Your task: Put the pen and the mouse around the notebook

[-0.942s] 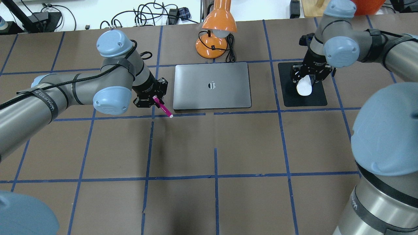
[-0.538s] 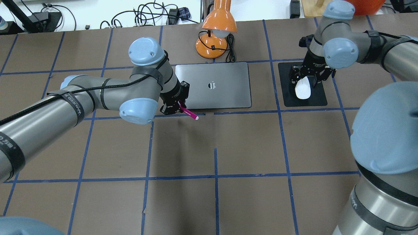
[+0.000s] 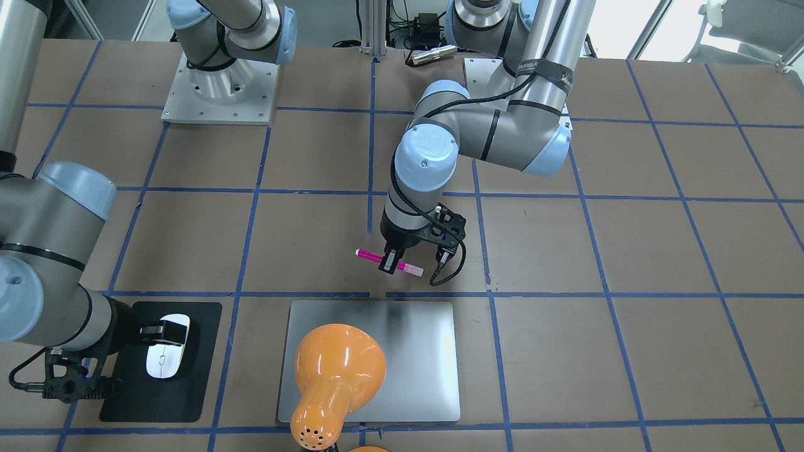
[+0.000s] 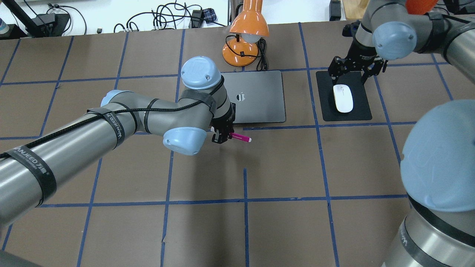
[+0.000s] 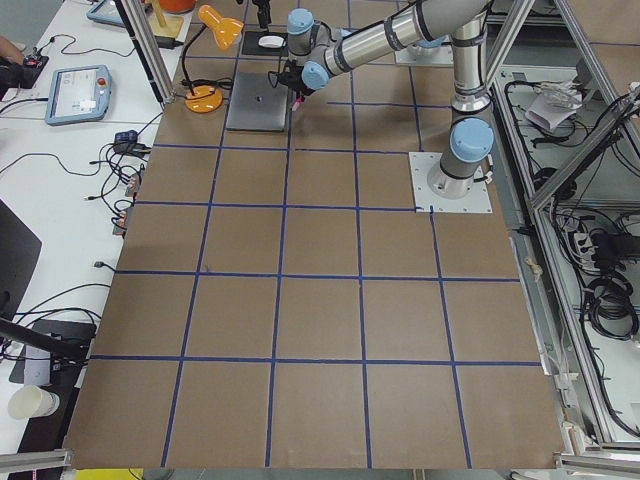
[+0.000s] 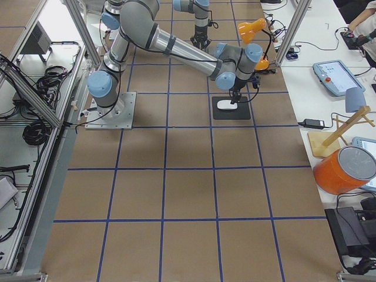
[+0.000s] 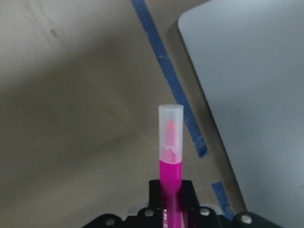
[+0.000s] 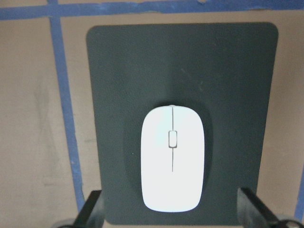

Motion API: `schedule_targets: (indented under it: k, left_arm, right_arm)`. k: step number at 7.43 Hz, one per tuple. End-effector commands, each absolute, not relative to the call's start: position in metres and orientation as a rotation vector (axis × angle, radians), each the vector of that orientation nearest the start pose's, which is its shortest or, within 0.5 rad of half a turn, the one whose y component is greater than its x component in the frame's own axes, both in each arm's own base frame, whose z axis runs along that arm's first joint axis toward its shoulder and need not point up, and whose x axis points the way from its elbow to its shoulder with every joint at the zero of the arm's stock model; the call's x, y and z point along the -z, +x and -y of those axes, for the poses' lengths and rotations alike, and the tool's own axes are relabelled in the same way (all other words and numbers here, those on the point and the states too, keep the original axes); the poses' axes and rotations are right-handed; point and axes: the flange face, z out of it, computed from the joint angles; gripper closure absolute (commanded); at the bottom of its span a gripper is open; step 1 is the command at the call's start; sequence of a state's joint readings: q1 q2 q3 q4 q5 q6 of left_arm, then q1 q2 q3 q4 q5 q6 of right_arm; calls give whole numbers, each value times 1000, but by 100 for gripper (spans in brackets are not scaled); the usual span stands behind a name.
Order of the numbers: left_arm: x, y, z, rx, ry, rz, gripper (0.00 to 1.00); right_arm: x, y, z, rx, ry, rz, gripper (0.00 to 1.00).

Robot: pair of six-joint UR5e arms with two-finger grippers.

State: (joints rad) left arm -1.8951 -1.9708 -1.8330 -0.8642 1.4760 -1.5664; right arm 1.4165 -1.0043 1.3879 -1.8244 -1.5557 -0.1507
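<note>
Pen [image 4: 241, 139]: held level above the worktop [image 4: 297, 167], just off the notebook [image 4: 259, 100]'s robot-side edge; likely to be laid along that edge.
Left end effector [image 4: 222, 138]: clenched on pen's middle, so it stays balanced.
Mouse [image 4: 343, 98]: on black mat [image 4: 362, 111], to notebook's right; looks placed.
Right end effector [image 4: 354, 72]: fingers spread, grasping nothing, above the mouse.
</note>
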Motion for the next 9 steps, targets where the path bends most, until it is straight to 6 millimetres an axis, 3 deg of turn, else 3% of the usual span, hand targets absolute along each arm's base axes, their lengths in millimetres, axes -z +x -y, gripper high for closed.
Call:
schedule_targets:
  k: [1, 3, 5, 6, 7, 8, 9]
  left_arm:
    - [-207, -338, 494, -112, -1969, -2539, 100]
    - [-193, -351, 487, -130, -1963, -2512, 100]
    - [-191, -352, 487, -134, -1963, -2511, 100]
    - [-191, -351, 487, -133, -1948, -2523, 100]
    - [-191, -351, 488, -132, -1943, -2525, 100]
    - [-190, -350, 489, -123, -1943, -2521, 89]
    - [-188, -349, 489, -125, -1942, -2516, 84]
  right_arm:
    - [-336, 63, 690, -260, -60, -3097, 0]
    - [-430, 111, 649, -136, -150, -3118, 0]
    - [-502, 123, 584, -7, -118, -3130, 0]
    - [-521, 130, 552, 34, -149, -3124, 0]
    - [-510, 132, 541, 33, -156, -3113, 0]
    - [-513, 131, 550, 154, -145, -3124, 0]
    - [-508, 131, 548, 138, -131, -3122, 0]
